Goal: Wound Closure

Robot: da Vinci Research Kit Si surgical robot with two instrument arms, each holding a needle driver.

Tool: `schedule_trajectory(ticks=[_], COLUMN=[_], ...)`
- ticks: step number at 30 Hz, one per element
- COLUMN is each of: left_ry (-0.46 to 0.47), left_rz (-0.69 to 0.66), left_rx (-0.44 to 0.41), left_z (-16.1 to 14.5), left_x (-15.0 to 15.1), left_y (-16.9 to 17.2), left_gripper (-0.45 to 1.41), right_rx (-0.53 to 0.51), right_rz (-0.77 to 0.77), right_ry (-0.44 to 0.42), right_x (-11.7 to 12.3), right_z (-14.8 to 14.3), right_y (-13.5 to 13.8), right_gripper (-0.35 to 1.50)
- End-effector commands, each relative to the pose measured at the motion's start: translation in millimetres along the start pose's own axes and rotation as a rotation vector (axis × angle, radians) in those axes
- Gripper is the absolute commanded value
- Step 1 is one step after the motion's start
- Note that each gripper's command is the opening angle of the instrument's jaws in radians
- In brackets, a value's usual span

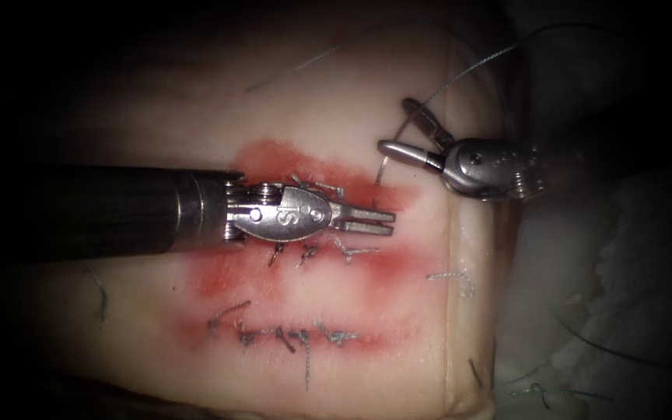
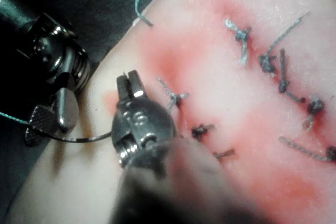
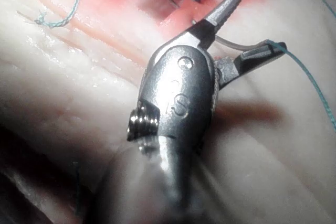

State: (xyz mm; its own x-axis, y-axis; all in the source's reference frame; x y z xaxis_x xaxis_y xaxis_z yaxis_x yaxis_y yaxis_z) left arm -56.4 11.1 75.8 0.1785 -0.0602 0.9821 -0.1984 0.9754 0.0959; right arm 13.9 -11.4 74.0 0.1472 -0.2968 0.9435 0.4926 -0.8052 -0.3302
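1. Endoscope view: the left pincer (image 1: 383,222), steel, narrowly parted and holding nothing, lies over the knotted stitches (image 1: 309,250) on the glossy tissue (image 1: 336,93). At its 2 o'clock, the right pincer (image 1: 397,124) gapes wide beside the needle (image 1: 380,167), past the cut's right end
2. Left wrist view: the wiry needle (image 2: 84,140) lies unclamped between the right pincer's open jaws
3. Right wrist view: the needle (image 3: 236,44) spans the serrated jaws, so a sound grip likely wants its body, not the teal thread (image 3: 315,85)

Your right tool (image 3: 252,27) has its jaws spread wide over the tissue (image 3: 79,108). The needle (image 3: 236,43) lies between them, and thread (image 3: 310,85) trails off.
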Motion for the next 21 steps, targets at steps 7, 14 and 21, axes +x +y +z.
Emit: schedule_trajectory(ticks=[7,14,21], left_ry=[-0.076,-0.186,-0.420], left_rz=[-0.675,-1.413,-1.952], left_rx=[-0.006,-0.059,0.119], left_z=[0.3,-1.2,-6.1], left_x=[-0.9,-3.6,-7.8], left_y=[-0.2,1.0,3.1], left_gripper=[-0.45,-0.45,-0.45], right_rx=[-0.002,0.050,0.107], right_rz=[-0.098,-0.102,-0.085], right_ry=[0.002,0.018,0.087], right_x=[-0.4,-1.9,-5.0], right_z=[-2.8,-6.8,-9.3], right_y=[-1.4,-2.3,-0.7], right_gripper=[1.45,1.28,1.15])
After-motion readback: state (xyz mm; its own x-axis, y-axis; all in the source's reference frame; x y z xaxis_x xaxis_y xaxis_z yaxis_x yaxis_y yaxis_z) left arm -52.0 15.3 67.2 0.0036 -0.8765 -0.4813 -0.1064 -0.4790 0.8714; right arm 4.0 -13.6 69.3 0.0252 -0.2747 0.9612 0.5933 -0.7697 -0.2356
